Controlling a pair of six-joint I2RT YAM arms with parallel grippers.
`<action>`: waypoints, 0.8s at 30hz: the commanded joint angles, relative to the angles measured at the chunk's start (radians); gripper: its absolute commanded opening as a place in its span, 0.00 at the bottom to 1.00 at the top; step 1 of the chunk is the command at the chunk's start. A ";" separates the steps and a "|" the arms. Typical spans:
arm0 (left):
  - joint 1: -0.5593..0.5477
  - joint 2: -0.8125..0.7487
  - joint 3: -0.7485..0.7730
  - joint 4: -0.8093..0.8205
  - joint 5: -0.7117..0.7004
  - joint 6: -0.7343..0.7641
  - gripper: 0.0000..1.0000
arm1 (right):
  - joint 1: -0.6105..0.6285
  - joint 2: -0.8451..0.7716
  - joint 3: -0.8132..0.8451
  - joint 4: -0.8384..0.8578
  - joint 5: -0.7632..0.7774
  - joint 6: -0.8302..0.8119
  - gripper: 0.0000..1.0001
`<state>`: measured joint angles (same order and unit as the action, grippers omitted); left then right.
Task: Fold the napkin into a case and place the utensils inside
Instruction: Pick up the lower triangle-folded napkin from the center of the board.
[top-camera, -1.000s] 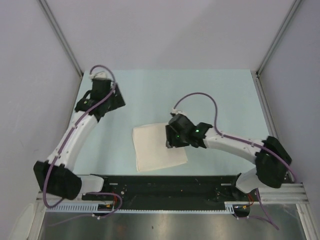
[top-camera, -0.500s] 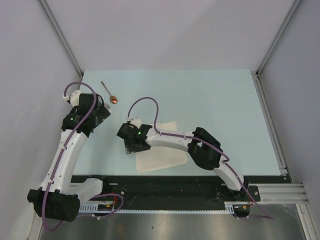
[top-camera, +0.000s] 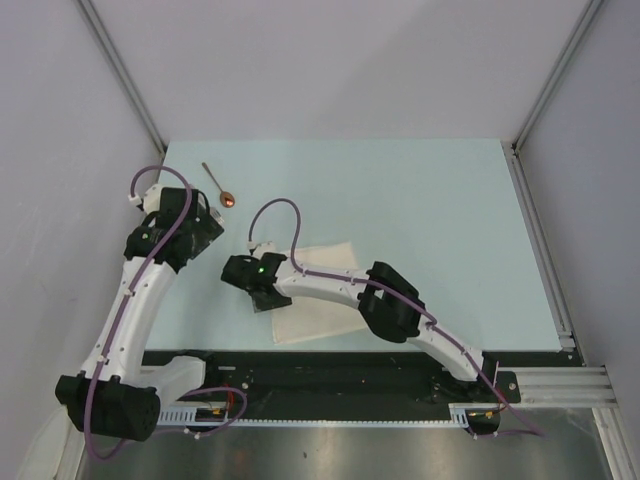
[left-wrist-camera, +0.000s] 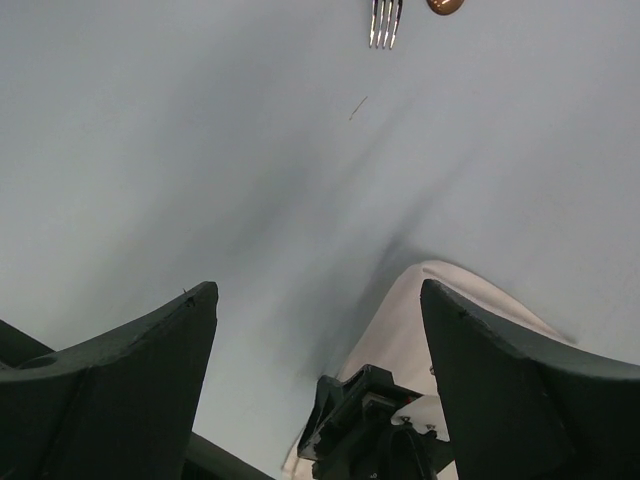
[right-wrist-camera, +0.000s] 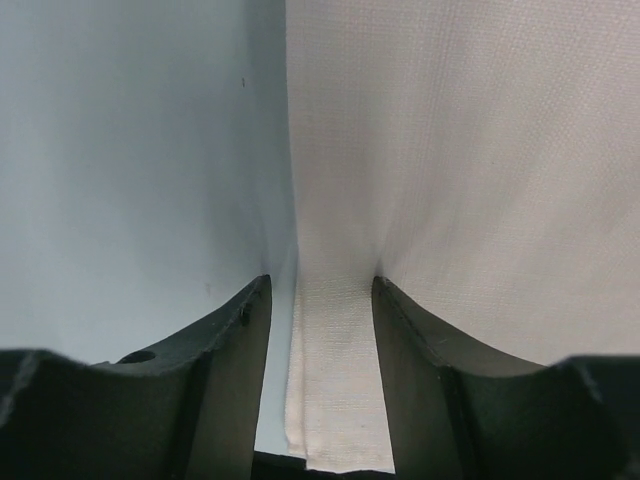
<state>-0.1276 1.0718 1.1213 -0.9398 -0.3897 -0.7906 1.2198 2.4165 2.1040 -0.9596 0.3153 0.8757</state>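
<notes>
Left hand (left-wrist-camera: 318, 295) wide open, empty, over the surface (top-camera: 400, 200). Right hand (right-wrist-camera: 322, 285) half-closed astride napkin (top-camera: 310, 320) left edge, cloth puckered between; true grip unclear. Napkin partly hidden under right arm. Fork (left-wrist-camera: 384, 22) tines only, cropped. Spoon (top-camera: 219, 184) far-left.

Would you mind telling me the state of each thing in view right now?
napkin: flat on the table, not yet a case.
spoon: loose on the table, untouched.
fork: only its tines show, loose on the table.
left gripper: wide open, empty, above the table.
right gripper: partly open, straddling the napkin's edge.
</notes>
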 joint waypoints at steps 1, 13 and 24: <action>0.005 -0.001 0.040 -0.022 -0.023 -0.035 0.87 | 0.027 0.113 0.051 -0.154 0.047 0.049 0.48; 0.005 0.023 0.015 0.015 -0.023 -0.004 0.89 | 0.014 0.087 0.054 -0.081 0.065 -0.030 0.07; 0.005 0.045 -0.075 0.277 0.354 0.254 0.88 | -0.146 -0.414 -0.609 0.604 -0.407 -0.103 0.00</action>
<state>-0.1276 1.1282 1.0920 -0.8120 -0.2535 -0.6529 1.1320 2.1601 1.6608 -0.6296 0.1226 0.7948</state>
